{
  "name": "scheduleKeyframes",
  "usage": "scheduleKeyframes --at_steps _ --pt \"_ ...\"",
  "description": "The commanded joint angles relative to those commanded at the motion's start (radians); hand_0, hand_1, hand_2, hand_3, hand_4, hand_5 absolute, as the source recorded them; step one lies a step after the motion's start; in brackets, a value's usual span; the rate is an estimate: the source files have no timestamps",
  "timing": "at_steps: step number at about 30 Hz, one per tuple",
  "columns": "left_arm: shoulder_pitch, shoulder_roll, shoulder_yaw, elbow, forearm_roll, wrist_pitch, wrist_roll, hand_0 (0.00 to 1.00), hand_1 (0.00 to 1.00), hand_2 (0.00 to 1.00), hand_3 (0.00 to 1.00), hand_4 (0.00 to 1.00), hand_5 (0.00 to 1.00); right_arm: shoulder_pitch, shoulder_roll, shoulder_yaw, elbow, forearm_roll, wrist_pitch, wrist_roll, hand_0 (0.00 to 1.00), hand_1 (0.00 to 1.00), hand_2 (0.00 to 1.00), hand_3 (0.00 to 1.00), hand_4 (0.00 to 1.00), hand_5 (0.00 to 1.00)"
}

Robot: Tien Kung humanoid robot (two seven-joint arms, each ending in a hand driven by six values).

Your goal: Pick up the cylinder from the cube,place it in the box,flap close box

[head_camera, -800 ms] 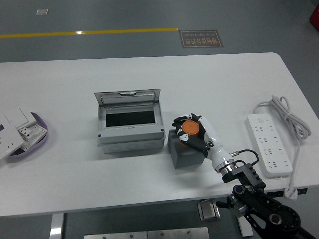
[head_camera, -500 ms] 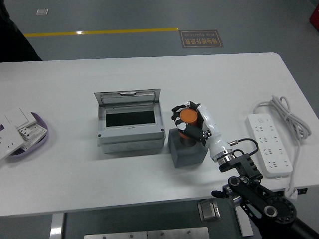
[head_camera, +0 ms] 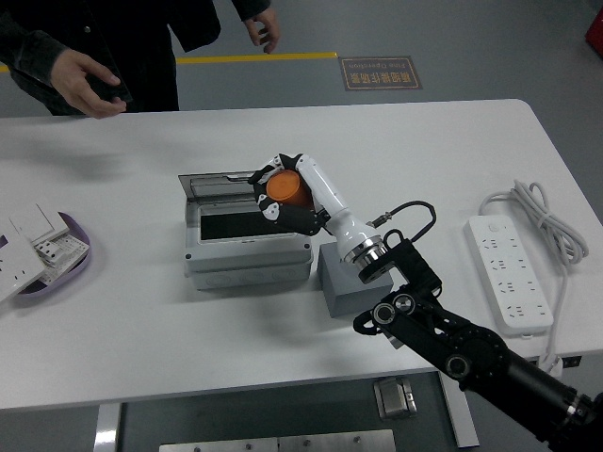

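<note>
My right hand (head_camera: pixel 283 193) is shut on the orange cylinder (head_camera: pixel 285 189) and holds it in the air over the back right part of the grey box (head_camera: pixel 247 254). The box stands open, its flap lid (head_camera: pixel 222 185) tilted up at the back and its dark inside showing. To the right of the box sits the grey cube (head_camera: pixel 349 288), its top bare and partly hidden by my forearm. My left arm is out of view.
A white power strip (head_camera: pixel 509 273) with its cord lies at the right. A purple dish (head_camera: pixel 58 259) with white switch plates sits at the left edge. A person in dark clothes stands at the far side, one hand (head_camera: pixel 94 80) held above the table's back edge.
My right hand lifted the orange cylinder off the cube and carried it left and back, over the open box. A person has come into view at the top left.
</note>
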Motion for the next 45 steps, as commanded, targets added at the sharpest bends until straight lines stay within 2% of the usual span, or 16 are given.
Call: scheduleKeyframes --at_steps 1,6,7,14,23,24,30,31,36,37,41,42,45 --pt "0.000 0.001 -0.001 0.000 0.001 0.000 0.001 0.598 0.579 0.556 0.601 0.663 0.264 0.012 0.003 -0.011 -0.004 -0.020 0.005 -0.016 0.086 0.211 0.225 0.190 0.002 0.002" --pt "-0.001 0.003 -0.004 0.000 0.006 -0.001 0.003 0.598 0.579 0.556 0.601 0.663 0.264 0.057 0.016 -0.058 -0.023 -0.117 0.033 -0.085 0.086 0.211 0.225 0.190 0.002 0.002" --pt "-0.001 0.003 -0.004 0.000 0.007 -0.001 0.003 0.598 0.579 0.556 0.601 0.662 0.265 0.062 0.018 -0.064 -0.026 -0.130 0.037 -0.093 0.051 0.198 0.222 0.186 0.002 0.002" --pt "-0.002 0.004 -0.005 0.000 0.010 -0.002 0.005 0.599 0.581 0.556 0.601 0.661 0.267 0.100 0.038 -0.104 -0.062 -0.242 0.067 -0.158 0.045 0.199 0.222 0.184 0.002 0.002" --pt "-0.003 0.006 -0.007 0.000 0.014 -0.002 0.006 0.599 0.581 0.556 0.601 0.662 0.268 0.139 0.038 -0.107 -0.106 -0.441 0.117 -0.243 0.051 0.201 0.228 0.186 0.002 0.002" --pt "-0.003 0.006 -0.007 0.000 0.014 -0.002 0.006 0.599 0.579 0.556 0.601 0.661 0.268 0.141 0.038 -0.107 -0.110 -0.462 0.123 -0.250 0.139 0.242 0.266 0.211 0.002 0.002" --pt "-0.003 0.005 -0.006 0.000 0.015 -0.002 0.006 0.599 0.579 0.556 0.601 0.661 0.268 0.148 0.038 -0.104 -0.121 -0.531 0.150 -0.275 0.139 0.242 0.266 0.211 0.002 0.002" --pt "-0.003 0.005 -0.006 0.000 0.015 -0.002 0.006 0.599 0.579 0.556 0.601 0.661 0.267 0.149 0.038 -0.104 -0.123 -0.540 0.152 -0.278 0.372 0.430 0.439 0.382 0.002 0.002" --pt "-0.004 0.005 -0.007 0.000 0.017 -0.003 0.007 0.599 0.579 0.556 0.601 0.661 0.267 0.153 0.038 -0.103 -0.135 -0.577 0.148 -0.281 0.372 0.430 0.439 0.382 0.002 0.002" --pt "-0.004 0.005 -0.007 0.000 0.018 -0.003 0.007 0.599 0.581 0.556 0.601 0.661 0.270 0.153 0.038 -0.103 -0.137 -0.581 0.148 -0.281 0.696 0.633 0.599 0.619 0.232 0.002" --pt "-0.004 0.005 -0.007 0.000 0.019 -0.003 0.007 0.599 0.581 0.556 0.601 0.661 0.270 0.154 0.038 -0.107 -0.142 -0.585 0.151 -0.284 0.696 0.633 0.599 0.619 0.232 0.002" --pt "-0.004 0.005 -0.006 0.000 0.019 -0.003 0.007 0.599 0.581 0.556 0.602 0.661 0.269 0.154 0.038 -0.108 -0.143 -0.584 0.152 -0.284 0.816 0.693 0.676 0.703 0.420 0.065" --pt "-0.005 0.006 -0.007 0.000 0.020 -0.004 0.007 0.599 0.581 0.556 0.602 0.661 0.269 0.154 0.038 -0.112 -0.145 -0.580 0.155 -0.285 0.816 0.693 0.676 0.703 0.420 0.065"
